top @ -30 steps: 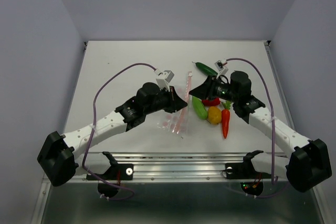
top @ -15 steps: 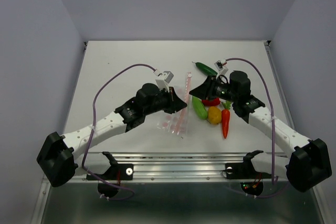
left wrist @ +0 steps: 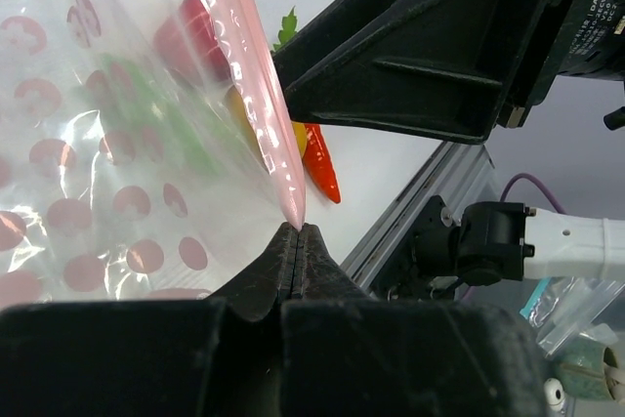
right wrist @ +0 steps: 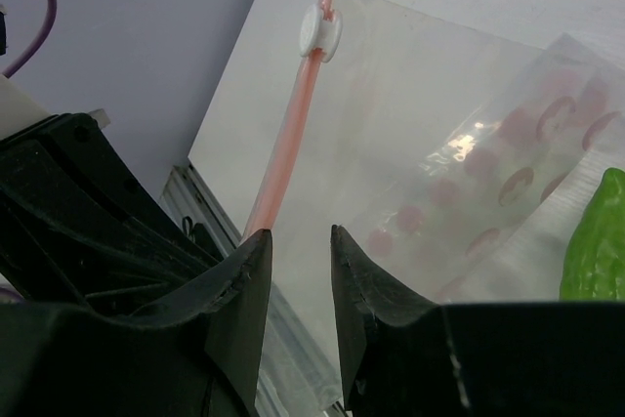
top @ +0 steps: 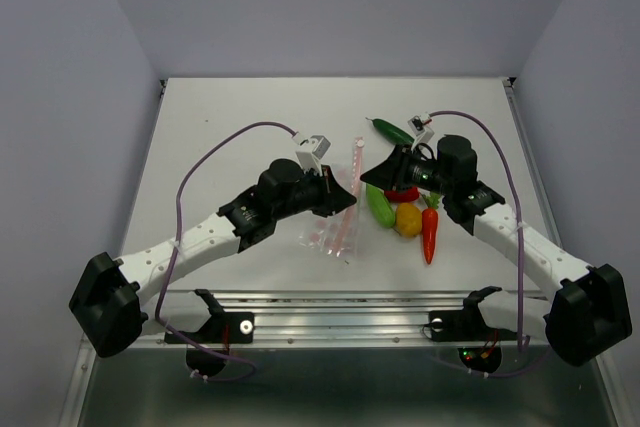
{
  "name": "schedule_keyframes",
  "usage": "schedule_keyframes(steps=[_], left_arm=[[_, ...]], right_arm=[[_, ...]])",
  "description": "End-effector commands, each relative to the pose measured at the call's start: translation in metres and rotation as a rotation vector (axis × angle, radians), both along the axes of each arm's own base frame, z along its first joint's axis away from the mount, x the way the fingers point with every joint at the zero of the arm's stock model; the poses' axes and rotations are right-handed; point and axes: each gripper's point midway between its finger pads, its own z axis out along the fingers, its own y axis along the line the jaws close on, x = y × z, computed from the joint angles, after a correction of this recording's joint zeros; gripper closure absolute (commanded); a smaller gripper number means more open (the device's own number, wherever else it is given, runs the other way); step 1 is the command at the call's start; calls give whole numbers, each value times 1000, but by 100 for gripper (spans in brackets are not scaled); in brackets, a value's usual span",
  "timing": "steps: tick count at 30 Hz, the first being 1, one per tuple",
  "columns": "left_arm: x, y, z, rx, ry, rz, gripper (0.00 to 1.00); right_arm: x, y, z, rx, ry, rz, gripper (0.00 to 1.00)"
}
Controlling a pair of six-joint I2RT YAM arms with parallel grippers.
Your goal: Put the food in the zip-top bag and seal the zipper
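Observation:
The clear zip-top bag (top: 330,230) with pink marks is held up above mid-table between the arms. My left gripper (top: 343,194) is shut on its pink zipper strip (top: 355,162); the left wrist view shows the strip (left wrist: 264,85) pinched at the fingertips, the bag (left wrist: 88,144) to its left. My right gripper (top: 374,175) is open and empty just right of the strip. In the right wrist view the strip (right wrist: 290,119) with its white slider (right wrist: 319,31) runs up from my left finger. The cucumber (top: 392,131), green pod (top: 379,206), red pepper (top: 403,193), yellow piece (top: 408,219) and carrot (top: 430,232) lie on the table outside the bag.
The two grippers are close together over the bag's mouth edge; the right gripper fills the upper right of the left wrist view (left wrist: 439,56). A metal rail (top: 340,312) runs along the table's near edge. Grey walls enclose the table on three sides.
Almost nothing. The left arm has shifted very slightly with the zipper strip still pinched. The right gripper stays open beside it.

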Motion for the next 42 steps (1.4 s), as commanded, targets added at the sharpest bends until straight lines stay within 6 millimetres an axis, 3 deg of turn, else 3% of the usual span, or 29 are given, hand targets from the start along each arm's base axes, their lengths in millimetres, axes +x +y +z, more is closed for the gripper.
schedule_keyframes(steps=[1,8,20,32,36,37,38,42], left_arm=[[-3,-3,19,-62,-46,-23,100],[-4,-4,21,-73,-50,-32,100],[-1,-4,17,-59,-45,-22,100],[-3,-7,13,-53,-42,-49,100],[-2,-12,9,-47,-33,-63,100],[-3,-13,10,-48,-33,-66,100],[-2,-13,10,-49,-35,-65,100],[2,-9,14,-45,-46,-33,100]], right_arm=[[3,8,31,44,-81,28,64],[3,12,28,49,-66,38,64],[-16,18,47,111,-99,133,62],[-15,28,37,119,-60,161,68],[-14,33,39,116,-67,159,78],[-12,33,40,111,-70,151,84],[-7,31,38,97,-67,121,97],[4,22,17,-15,-24,32,99]])
